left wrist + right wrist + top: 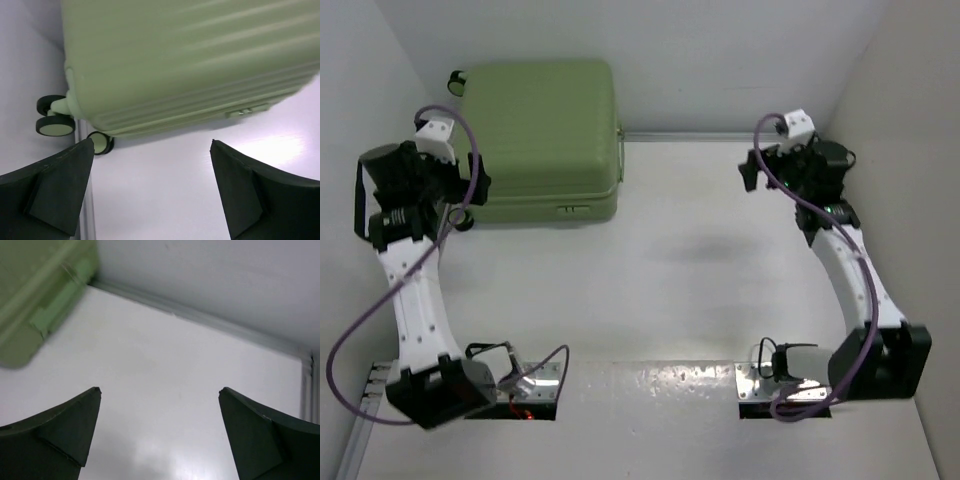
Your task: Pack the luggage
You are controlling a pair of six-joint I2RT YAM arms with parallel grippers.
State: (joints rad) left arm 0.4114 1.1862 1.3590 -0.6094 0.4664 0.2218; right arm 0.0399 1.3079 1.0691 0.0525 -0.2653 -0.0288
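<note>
White table (670, 280), luggage (545, 140) shut at its back-left. Left gripper (151, 150) gapes wide by the wheels (55, 127), right gripper (160, 392) wide too, well apart. A clumsy nudge could roll it away.

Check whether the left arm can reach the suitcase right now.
Probably yes: the left end effector is open, right beside the closed suitcase, with nothing visible between them.

White glossy desk (670, 280) enclosed by three white walls: rear wall (720, 60), left wall (360, 80), right wall (910, 150). A pale metal strip (700, 136) lines the junction of desk and rear wall.
</note>
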